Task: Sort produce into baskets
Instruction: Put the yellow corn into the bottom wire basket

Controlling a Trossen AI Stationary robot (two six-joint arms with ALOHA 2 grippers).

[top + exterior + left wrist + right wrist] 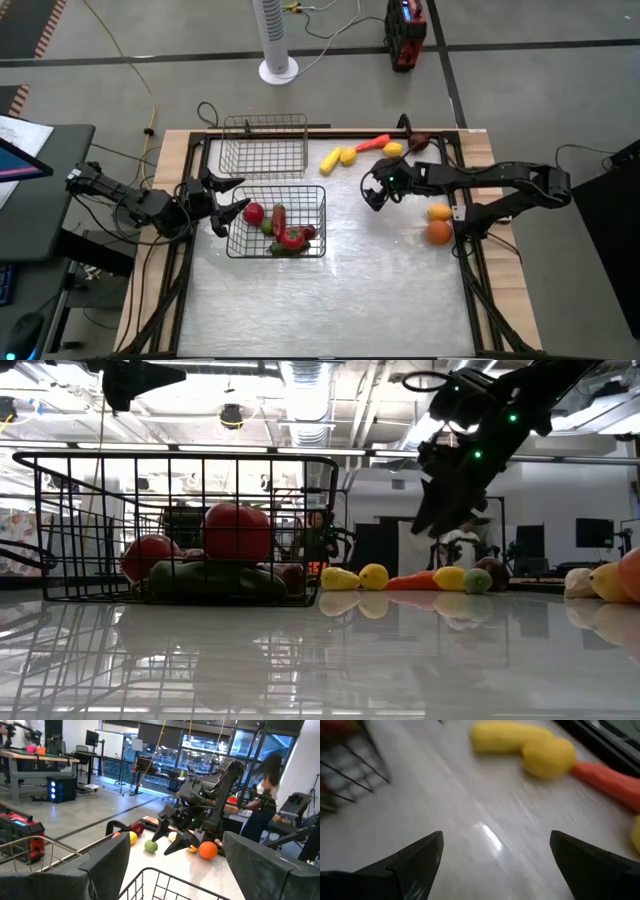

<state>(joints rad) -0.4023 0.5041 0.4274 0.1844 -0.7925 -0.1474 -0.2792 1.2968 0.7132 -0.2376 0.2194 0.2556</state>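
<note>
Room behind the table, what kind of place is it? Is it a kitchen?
Not a kitchen; it looks like a robotics lab or workshop. Behind the table are workbenches with equipment, another robot rig with a person beside it, and bare ceiling ducts.

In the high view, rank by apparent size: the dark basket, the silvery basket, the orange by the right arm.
1. Dark basket, holding produce, looks largest.
2. Silvery basket, slightly smaller; the difference is slim.
3. Orange, by far the smallest.

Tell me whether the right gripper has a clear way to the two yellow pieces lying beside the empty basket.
Probably yes. The right gripper hangs open above bare table, and the yellow pieces lie in the open just beyond it, apart from the empty basket, nothing between.
</note>
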